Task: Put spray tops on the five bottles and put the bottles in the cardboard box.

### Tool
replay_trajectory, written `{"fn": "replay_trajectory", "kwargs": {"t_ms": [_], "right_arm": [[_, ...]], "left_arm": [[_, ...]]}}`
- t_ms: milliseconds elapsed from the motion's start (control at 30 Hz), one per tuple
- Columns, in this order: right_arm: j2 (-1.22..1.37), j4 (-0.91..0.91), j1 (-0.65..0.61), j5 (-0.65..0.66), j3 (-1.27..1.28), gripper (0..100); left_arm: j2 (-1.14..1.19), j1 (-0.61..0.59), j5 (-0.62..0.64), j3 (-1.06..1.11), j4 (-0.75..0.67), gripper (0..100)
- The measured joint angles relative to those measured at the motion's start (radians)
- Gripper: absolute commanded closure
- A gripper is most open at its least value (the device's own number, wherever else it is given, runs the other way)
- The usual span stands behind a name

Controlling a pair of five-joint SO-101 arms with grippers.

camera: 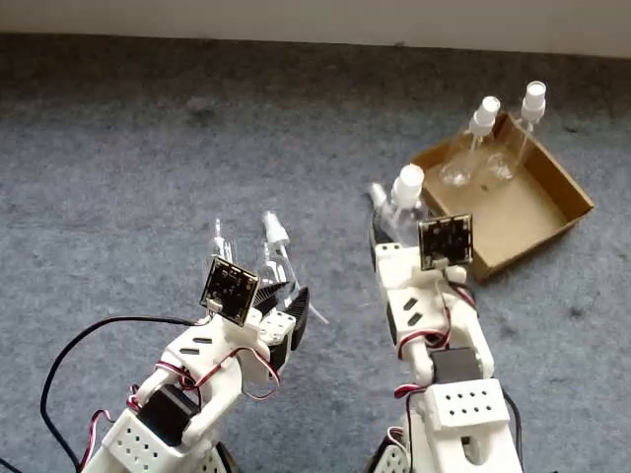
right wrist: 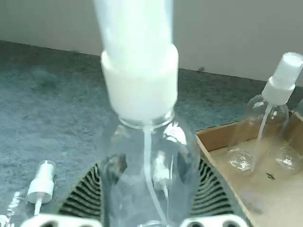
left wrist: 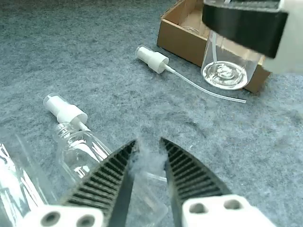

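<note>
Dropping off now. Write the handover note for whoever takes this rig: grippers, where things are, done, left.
Left gripper: open, empty, low over the carpet beside two bottles.
Right gripper: shut on a capped bottle, held up near the cardboard box.
Done: two capped bottles stand in the box.
Left: box the held bottle; cap and box the two on the carpet. One loose spray top lies on the carpet; another is at one bottle's neck, seemingly not screwed on.

The clear rounded plastic bottles are gleaming glossily; the grey carpeted table surface is looking fuzzy, the shallow brown cardboard box matt.
</note>
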Motion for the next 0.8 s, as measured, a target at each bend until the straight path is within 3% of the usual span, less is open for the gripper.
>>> {"fn": "replay_trajectory", "kwargs": {"t_ms": [333, 633, 800], "right_arm": [[-0.126, 0.293, -0.002, 0.0, -0.313, 96.4], [-0.476, 0.47, -0.023, 0.0, -0.33, 96.4], [-0.525, 0.436, -0.029, 0.0, -0.239, 96.4]], "left_arm": [[0.0, 0.0, 0.0, 0.0, 0.0, 97], [0.0, 0.0, 0.0, 0.0, 0.0, 97], [0.0, 0.0, 0.0, 0.0, 0.0, 97]]}}
